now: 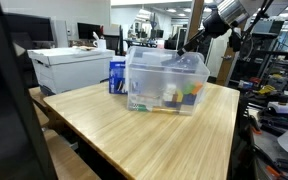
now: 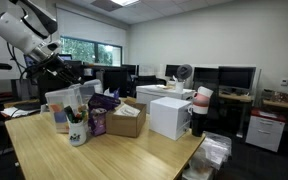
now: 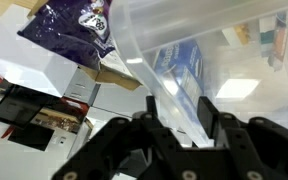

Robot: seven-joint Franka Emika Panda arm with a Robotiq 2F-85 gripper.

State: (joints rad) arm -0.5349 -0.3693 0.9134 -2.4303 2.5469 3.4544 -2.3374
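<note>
Your gripper (image 3: 183, 122) stands over the rim of the clear plastic bin (image 3: 219, 40), one dark finger (image 3: 154, 128) on each side of the thin wall, set at a middling width. Whether the pads actually press the plastic or only straddle it, you cannot tell from the wrist view. In an exterior view the gripper (image 1: 196, 42) comes down from above at the far upper edge of the bin (image 1: 164, 85), which sits on the wooden table (image 1: 134, 140) with small coloured items inside it. Through the wall, just past the fingers, you see a blue box (image 3: 179, 65) with pale print too blurred to read. Beyond the bin lies a purple bag (image 3: 69, 22) with white lettering that cannot be made out, resting on an open cardboard box (image 3: 114, 75). In an exterior view the same bag (image 2: 102, 100) and box (image 2: 126, 122) sit just beside the bin (image 2: 64, 105), with a cup (image 2: 79, 132) of small items in front of them and a white box (image 2: 169, 117) further along the table.
</note>
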